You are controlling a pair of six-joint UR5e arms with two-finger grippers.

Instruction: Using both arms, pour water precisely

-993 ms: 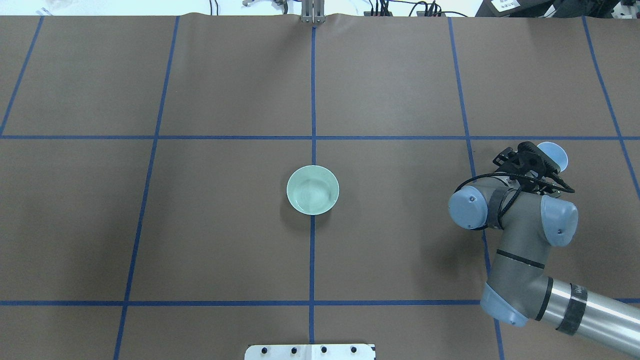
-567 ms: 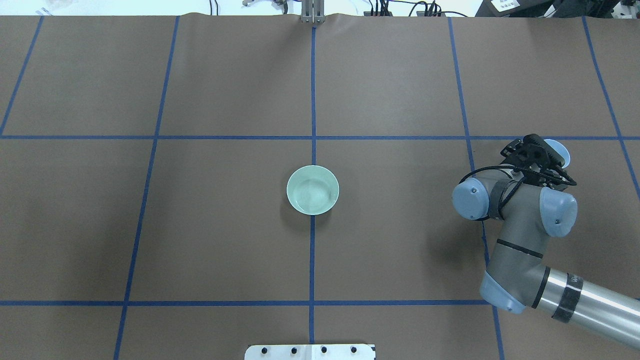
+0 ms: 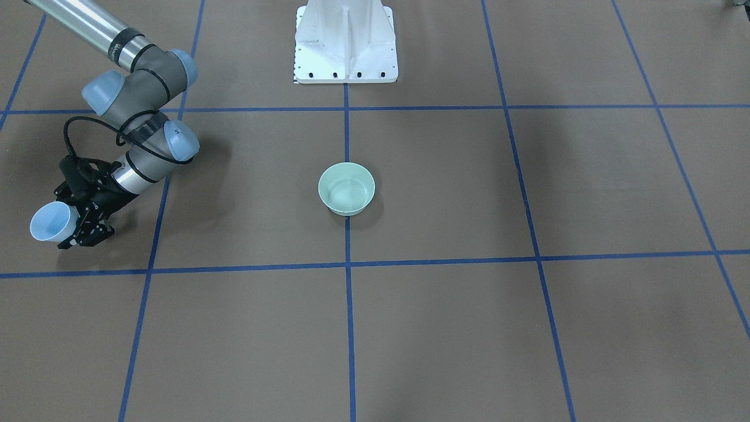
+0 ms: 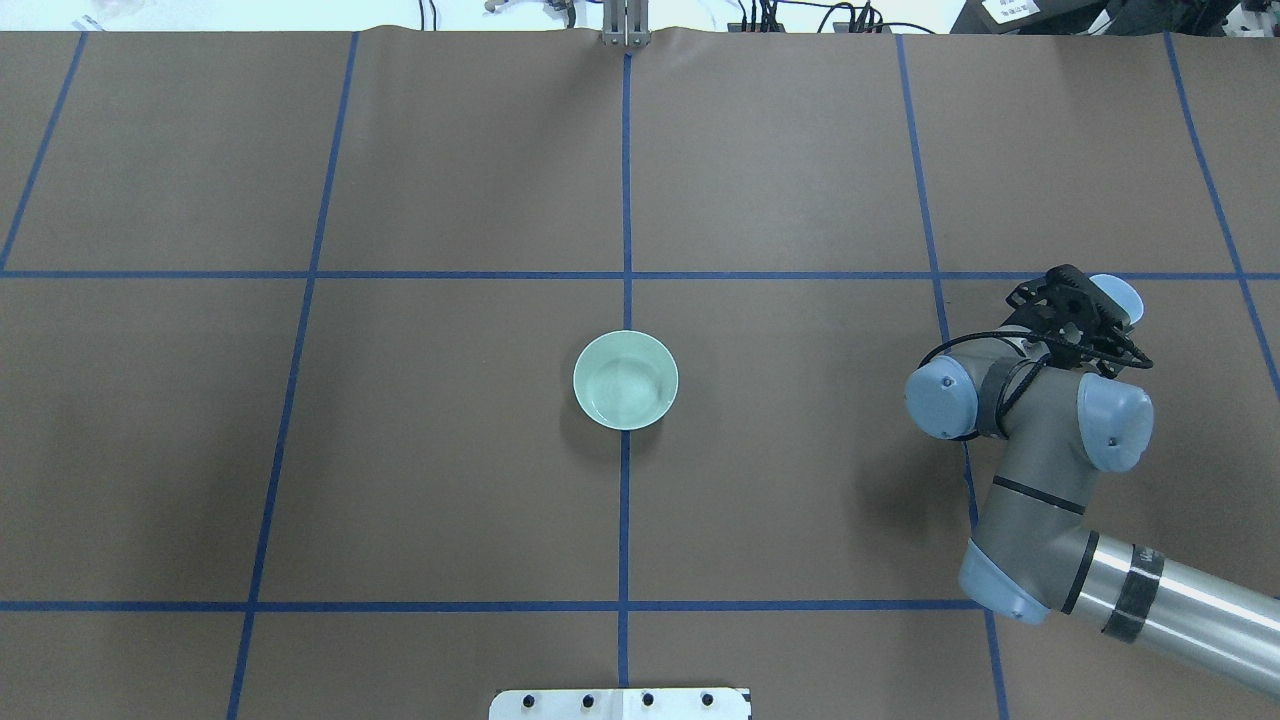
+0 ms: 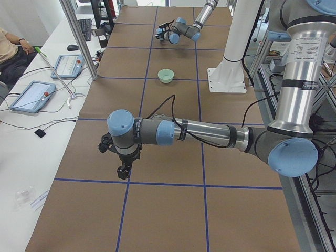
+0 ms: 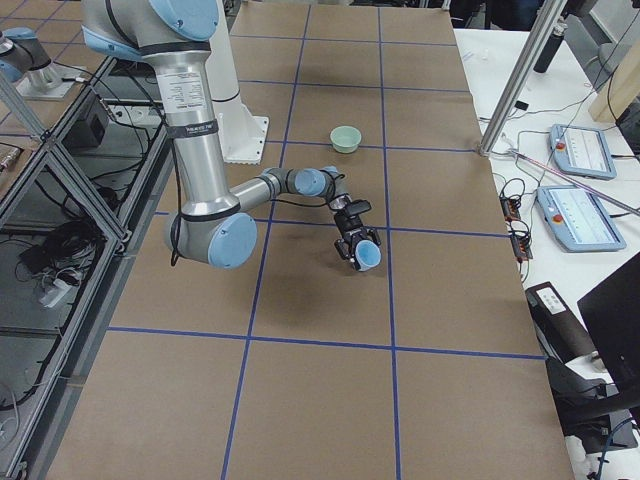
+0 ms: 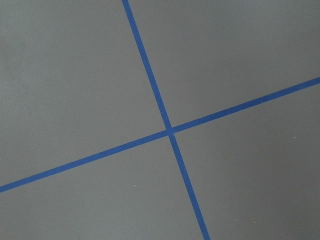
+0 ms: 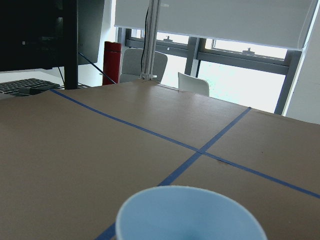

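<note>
My right gripper [image 3: 75, 230] is closing around a light-blue cup [image 3: 53, 221], low over the table on my right side; it also shows in the overhead view [image 4: 1085, 300] with the cup [image 4: 1120, 296]. The cup's rim fills the bottom of the right wrist view [image 8: 190, 212]. I see no water inside the cup. A pale green bowl [image 4: 626, 380] stands at the table's centre, with nothing to be seen inside. My left gripper [image 5: 122, 171] shows only in the exterior left view, pointing down over bare table, and I cannot tell whether it is open or shut.
The white pedestal [image 3: 345, 44] stands at my edge of the table. Blue tape lines [image 7: 170, 131] divide the brown table cover. Tablets and cables [image 5: 31, 95] lie on the white side benches, and an aluminium post [image 6: 515, 85] stands at the table's far edge.
My right arm has pushed the cup a little farther from me and slightly to the right. The green bowl looks unchanged.
</note>
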